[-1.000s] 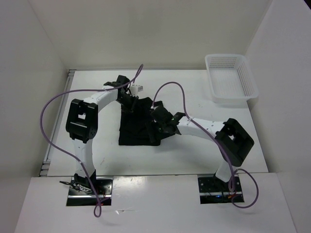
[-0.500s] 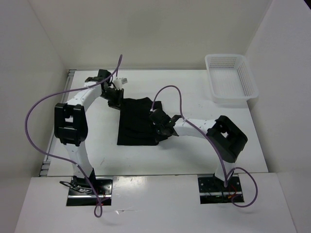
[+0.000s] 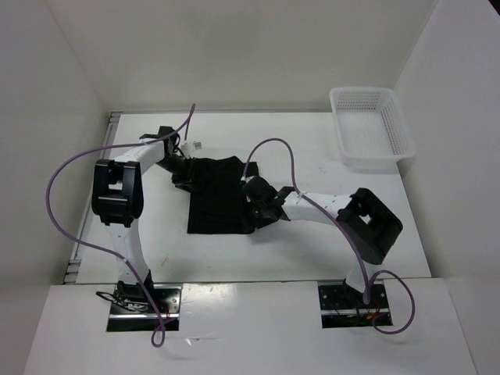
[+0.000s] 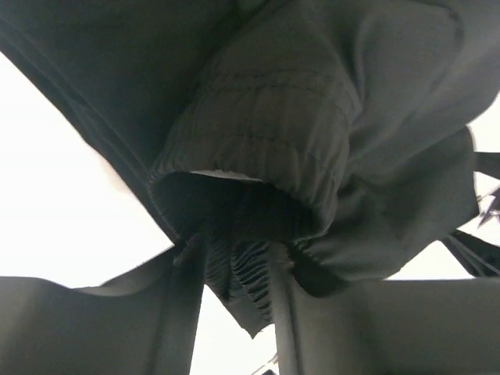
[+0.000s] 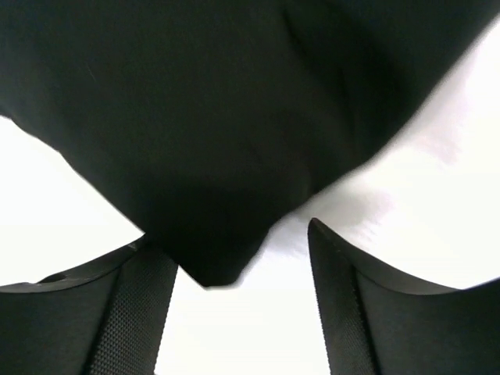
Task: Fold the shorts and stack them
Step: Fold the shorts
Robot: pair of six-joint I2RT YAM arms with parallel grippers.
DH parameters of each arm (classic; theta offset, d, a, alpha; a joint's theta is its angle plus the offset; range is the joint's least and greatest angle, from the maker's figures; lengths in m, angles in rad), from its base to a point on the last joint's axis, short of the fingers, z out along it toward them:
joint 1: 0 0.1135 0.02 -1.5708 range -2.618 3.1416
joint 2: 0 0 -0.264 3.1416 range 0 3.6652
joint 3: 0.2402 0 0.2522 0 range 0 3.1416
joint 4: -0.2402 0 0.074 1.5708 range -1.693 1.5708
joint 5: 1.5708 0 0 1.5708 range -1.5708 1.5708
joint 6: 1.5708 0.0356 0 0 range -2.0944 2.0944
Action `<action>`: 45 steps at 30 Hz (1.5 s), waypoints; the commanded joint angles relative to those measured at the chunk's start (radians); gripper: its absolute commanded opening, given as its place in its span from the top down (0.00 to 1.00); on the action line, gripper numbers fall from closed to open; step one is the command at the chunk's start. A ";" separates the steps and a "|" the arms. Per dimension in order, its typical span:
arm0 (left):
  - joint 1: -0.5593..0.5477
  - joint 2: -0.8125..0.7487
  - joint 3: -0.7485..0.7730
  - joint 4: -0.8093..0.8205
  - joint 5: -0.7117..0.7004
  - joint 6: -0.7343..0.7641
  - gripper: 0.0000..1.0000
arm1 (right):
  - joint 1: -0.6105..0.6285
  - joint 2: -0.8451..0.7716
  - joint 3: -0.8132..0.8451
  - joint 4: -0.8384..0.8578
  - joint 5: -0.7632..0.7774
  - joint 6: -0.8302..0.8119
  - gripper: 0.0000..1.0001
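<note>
Shorts [image 3: 219, 199] lie mid-table [image 3: 312, 250] as a roughly rectangular black pad. They look flat and already doubled over, though we cannot count the layers from above. The left gripper [image 4: 236, 250] sits at the far-left corner of the cloth. Its wrist view shows gathered waistband elastic bunched between the two fingers [image 4: 181, 312], with a little table showing lower down. We cannot tell whether this is a pinch or loose cloth in a part-spread jaw. The right gripper [image 5: 234, 242] is low at the right edge. Its fingers [image 5: 129, 312] stand well apart, and one corner of fabric pokes between them with bare table on the other side, so it is released and holding nothing. We judge the step in hand to be spreading and straightening the cloth, with the arms about to grip it again. Next, the left fingers need to come clear of the waistband without dragging the corner back open, then both arms should grip the cloth again before any further fold. The white basket [image 3: 373, 160] stands well apart at far right. We see no second pair to stack on.
</note>
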 commanded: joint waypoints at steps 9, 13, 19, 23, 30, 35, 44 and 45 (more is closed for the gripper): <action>0.003 -0.130 0.211 -0.061 0.159 0.005 0.39 | -0.047 -0.327 -0.068 -0.009 -0.104 -0.032 0.23; 0.003 -0.049 0.221 0.000 0.095 0.005 0.38 | -0.110 -0.245 -0.068 0.061 -0.203 0.016 0.22; 0.003 -0.001 0.171 0.092 0.074 0.005 0.34 | -0.168 -0.203 -0.078 0.113 -0.243 0.048 0.22; -0.017 0.008 0.125 0.186 0.034 0.005 0.50 | -0.230 -0.194 -0.087 0.141 -0.335 0.058 0.22; 0.003 -0.016 0.158 0.184 0.049 0.005 0.93 | -0.230 -0.194 -0.087 0.111 -0.300 0.022 0.22; 0.003 -0.047 0.235 0.071 0.081 0.005 1.00 | -0.230 -0.194 -0.078 0.101 -0.291 0.013 0.22; 0.021 -0.070 0.207 0.049 0.000 0.005 0.99 | -0.248 -0.203 -0.056 0.061 -0.271 -0.027 0.23; 0.032 -0.043 0.220 0.049 0.000 0.005 0.99 | -0.248 -0.203 -0.056 0.061 -0.262 -0.027 0.23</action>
